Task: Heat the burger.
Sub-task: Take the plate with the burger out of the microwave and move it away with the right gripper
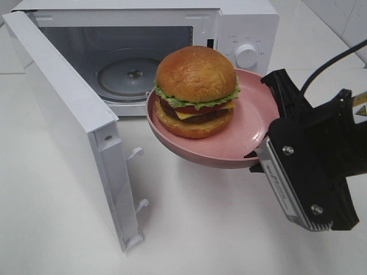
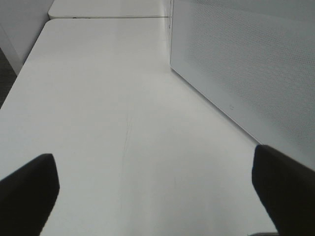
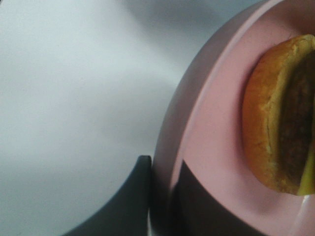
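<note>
Right end effector (image 1: pixel 265 150), at the right of the exterior frame, is clenched on the rim of the pink plate (image 1: pixel 246 123), one finger (image 3: pixel 130 196) under the rim and the other over it. That plate hangs in the air at frame centre, clear of the white desk (image 1: pixel 218 229), just before the open microwave (image 1: pixel 241 26). On it sits the burger (image 1: pixel 196 91), upright, toward the plate's left side. At the left, the microwave door (image 1: pixel 69 126) stands swung wide, and the glass turntable (image 1: pixel 127 77) shows inside the cavity. Left end effector (image 2: pixel 157 194) is released, its fingers spread wide above bare desk beside the door's outer face.
</note>
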`<state>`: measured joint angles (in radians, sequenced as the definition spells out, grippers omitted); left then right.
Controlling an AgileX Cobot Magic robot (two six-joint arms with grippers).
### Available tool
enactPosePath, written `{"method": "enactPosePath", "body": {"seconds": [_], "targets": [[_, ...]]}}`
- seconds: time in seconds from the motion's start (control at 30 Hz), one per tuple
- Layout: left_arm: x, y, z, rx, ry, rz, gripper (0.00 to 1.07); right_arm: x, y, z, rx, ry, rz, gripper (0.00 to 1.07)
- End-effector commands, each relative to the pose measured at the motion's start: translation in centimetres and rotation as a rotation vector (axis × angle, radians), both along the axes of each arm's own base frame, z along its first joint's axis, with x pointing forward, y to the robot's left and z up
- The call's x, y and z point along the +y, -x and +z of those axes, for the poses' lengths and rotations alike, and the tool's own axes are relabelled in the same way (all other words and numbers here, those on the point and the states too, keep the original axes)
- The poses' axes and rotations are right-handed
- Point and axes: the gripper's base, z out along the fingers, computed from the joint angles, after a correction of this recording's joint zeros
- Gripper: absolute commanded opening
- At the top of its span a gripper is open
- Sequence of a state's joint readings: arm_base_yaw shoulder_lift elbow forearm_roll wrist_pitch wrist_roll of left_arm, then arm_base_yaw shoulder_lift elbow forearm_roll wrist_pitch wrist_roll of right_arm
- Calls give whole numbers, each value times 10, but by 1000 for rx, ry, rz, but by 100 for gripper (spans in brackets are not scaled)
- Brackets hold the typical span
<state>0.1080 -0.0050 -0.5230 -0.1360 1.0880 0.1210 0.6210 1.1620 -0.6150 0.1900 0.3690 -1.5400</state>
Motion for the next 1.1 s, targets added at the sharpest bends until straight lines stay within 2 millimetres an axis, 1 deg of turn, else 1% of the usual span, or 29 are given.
{"method": "enactPosePath", "body": {"seconds": [0.03,0.1,0.2,0.23,0.27,0.33,0.37,0.43,0.53,0.6,0.63,0.7,0.8,0.87,0.97,1.03,1.1], "targets": [[-1,2,0,-26,7,-1,100,-9,11,8,-63,-77,-45,0],[-1,2,0,-26,7,-1,100,-17,21,6,-58,-76,-50,0],[-1,2,0,-26,7,-1,100,-19,24,6,-60,-68,-45,0],[-1,2,0,-26,7,-1,100,-24,31,6,-61,-68,-43,0],[-1,2,0,-26,7,-1,100,-24,31,6,-61,-68,-43,0],[-1,2,0,-26,7,-1,100,-30,40,7,-52,-92,-69,0],[-1,2,0,-26,7,-1,100,-30,40,7,-52,-92,-69,0],[-1,2,0,-26,7,-1,100,-40,49,11,-57,-78,-92,1],[-1,2,0,-26,7,-1,100,-42,52,12,-60,-74,-103,1],[-1,2,0,-26,7,-1,100,-52,59,17,-65,-68,-157,1],[-1,2,0,-26,7,-1,100,-52,59,17,-65,-68,-157,1],[-1,2,0,-26,7,-1,100,-61,65,19,-65,-49,-195,1],[-1,2,0,-26,7,-1,100,-63,67,20,-70,-46,-206,1],[-1,2,0,-26,7,-1,100,-74,73,23,-80,-35,-274,1],[-1,2,0,-26,7,-1,100,-76,74,23,-79,-36,-296,1],[-1,2,0,-26,7,-1,100,-85,77,23,-70,-12,-389,1],[-1,2,0,-26,7,-1,100,-87,76,23,-65,-3,-413,1]]}}
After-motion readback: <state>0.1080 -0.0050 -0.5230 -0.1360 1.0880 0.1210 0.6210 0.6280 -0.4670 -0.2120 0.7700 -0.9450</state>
